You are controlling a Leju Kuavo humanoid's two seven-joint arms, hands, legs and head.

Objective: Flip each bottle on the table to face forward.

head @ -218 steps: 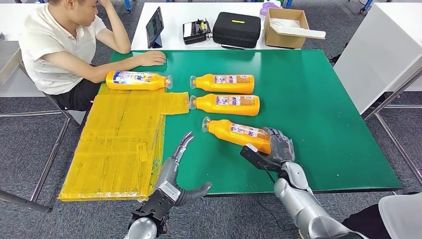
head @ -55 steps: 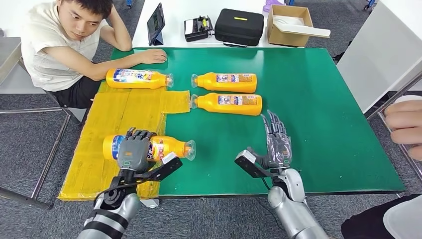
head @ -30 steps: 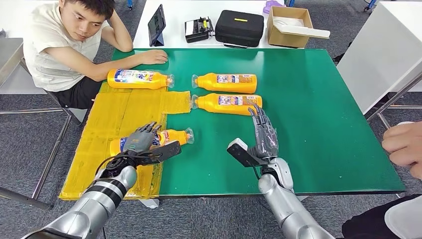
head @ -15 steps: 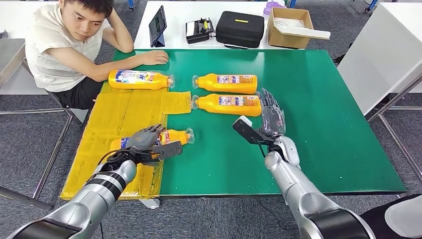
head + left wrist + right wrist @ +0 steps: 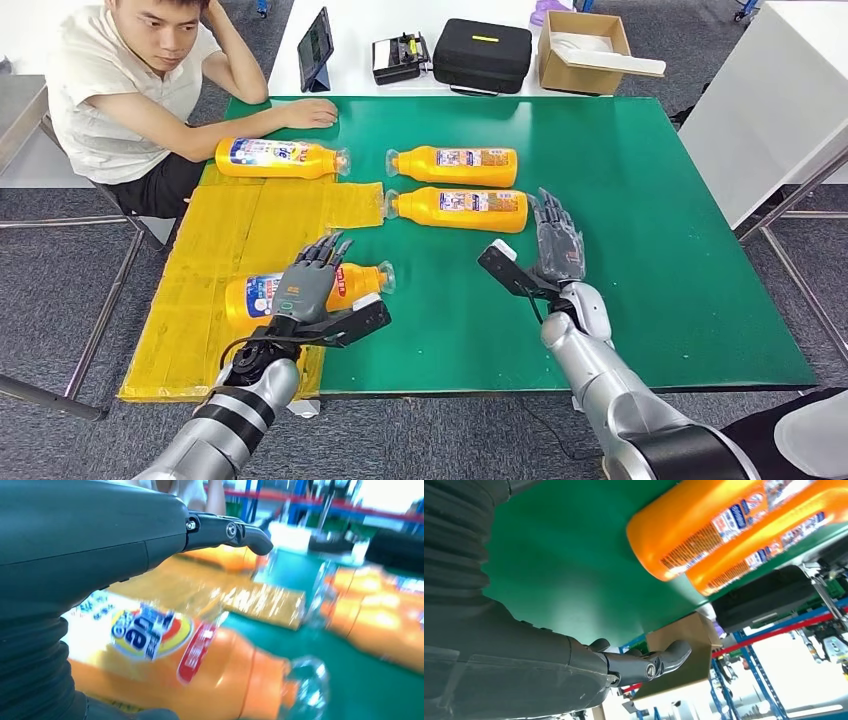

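A green counter (image 5: 650, 230) stands in a grey-floored room, with a white table of a black case (image 5: 482, 57) and a cardboard box (image 5: 585, 52) behind it and a seated person (image 5: 130, 90) leaning on its far left corner; a yellow sheet (image 5: 240, 240) covers the counter's left side; four orange bottles lie flat, long axes running left to right; the far-left bottle (image 5: 278, 158) and the near-left bottle (image 5: 300, 293) show blue labels with caps pointing right, while the upper middle bottle (image 5: 455, 166) and the lower middle bottle (image 5: 460, 208) show plainer labels with caps pointing left, so I judge these two not yet turned; the right hand (image 5: 558, 250) hovers just beside the base end of the lower middle bottle, nearer to it than the other arm, fingers spread and straight, holding nothing; the left hand (image 5: 308, 288) lies over the near-left bottle, fingers extended across its body, and whether they touch it I cannot tell.
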